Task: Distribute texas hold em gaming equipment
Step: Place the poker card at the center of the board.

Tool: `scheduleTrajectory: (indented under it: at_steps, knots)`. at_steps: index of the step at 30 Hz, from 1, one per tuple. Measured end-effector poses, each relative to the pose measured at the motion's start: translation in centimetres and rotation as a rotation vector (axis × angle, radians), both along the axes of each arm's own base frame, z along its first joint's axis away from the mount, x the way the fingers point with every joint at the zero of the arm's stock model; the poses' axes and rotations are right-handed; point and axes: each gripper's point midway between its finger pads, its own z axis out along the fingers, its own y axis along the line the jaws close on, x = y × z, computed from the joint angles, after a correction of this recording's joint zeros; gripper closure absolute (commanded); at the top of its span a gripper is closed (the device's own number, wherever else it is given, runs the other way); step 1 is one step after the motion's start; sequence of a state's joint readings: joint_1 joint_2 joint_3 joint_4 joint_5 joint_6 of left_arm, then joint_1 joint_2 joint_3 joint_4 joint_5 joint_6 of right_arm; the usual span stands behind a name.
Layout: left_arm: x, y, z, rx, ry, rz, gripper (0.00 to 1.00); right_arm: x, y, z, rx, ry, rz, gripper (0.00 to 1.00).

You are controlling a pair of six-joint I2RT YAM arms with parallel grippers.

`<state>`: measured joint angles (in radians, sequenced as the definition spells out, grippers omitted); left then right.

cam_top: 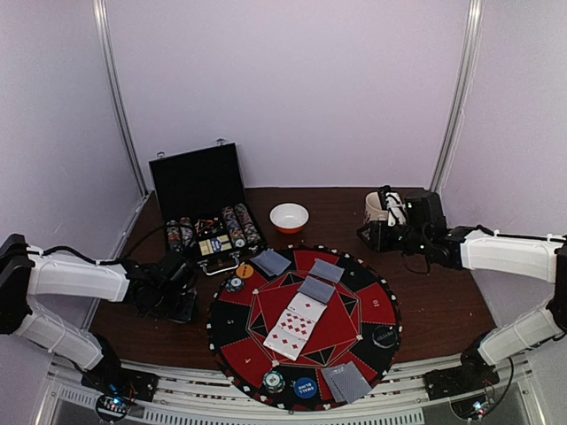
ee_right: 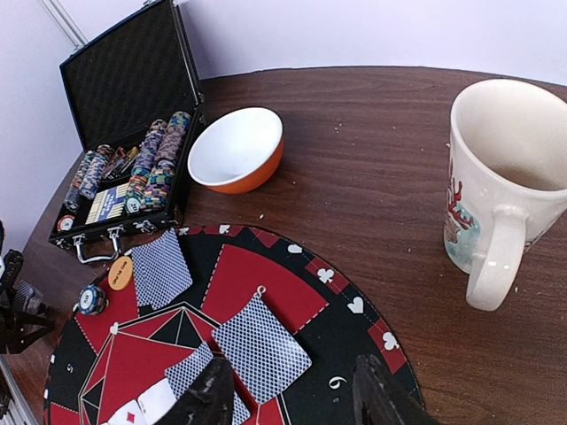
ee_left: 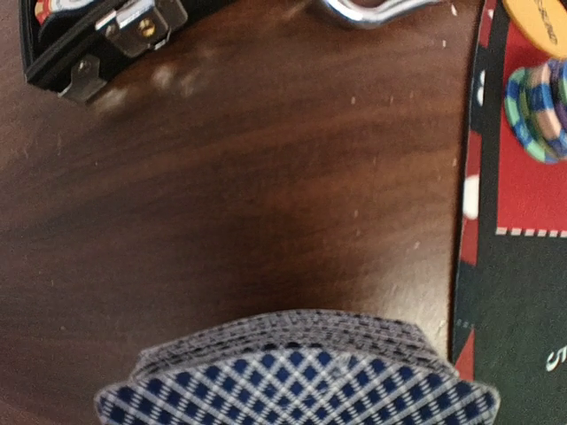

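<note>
On the mat (cam_top: pixel 376 305), cards (cam_top: pixel 317 288) and chips (cam_top: pixel 273 381) lie dealt, more undealt; deck (ee_left: pixel 297 390) hides the grip of left pincer (cam_top: pixel 183 303); right pincer (ee_right: pixel 294 365) half-open, empty.

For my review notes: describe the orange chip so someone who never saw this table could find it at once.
Start at the big round red-and-black mat and go to its rim nearest the open black briefcase, by its handle. The orange chip lies flat there, between a face-down card and a small striped chip stack; it is the only plain orange disc on the mat.
</note>
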<state>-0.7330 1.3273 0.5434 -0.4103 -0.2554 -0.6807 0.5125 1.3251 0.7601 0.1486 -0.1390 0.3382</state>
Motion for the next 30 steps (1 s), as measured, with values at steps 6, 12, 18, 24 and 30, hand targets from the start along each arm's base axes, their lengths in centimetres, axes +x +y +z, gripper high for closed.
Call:
scheduleTrajectory:
  at_steps: [6,12,18,24,30]
  knots:
    - [1.2,-0.8,-0.1,-0.027,-0.046,0.008,0.38,-0.1,-0.1,0.3,0.003,-0.006,0.000,0.51]
    - [2.1,-1.2,-0.1,-0.045,-0.090,0.015,0.32,-0.1,-0.1,0.4,0.002,-0.007,0.001,0.51]
    - [2.5,-1.4,-0.1,-0.055,-0.111,0.015,0.19,-0.1,-0.1,0.3,-0.001,-0.005,0.001,0.50]
    - [2.3,-1.1,0.1,-0.045,-0.106,0.017,0.06,-0.2,-0.1,0.3,-0.012,-0.006,0.007,0.45]
    - [1.6,-0.2,1.6,-0.003,-0.089,0.011,0.02,0.0,-0.2,1.0,-0.025,-0.014,0.012,0.37]
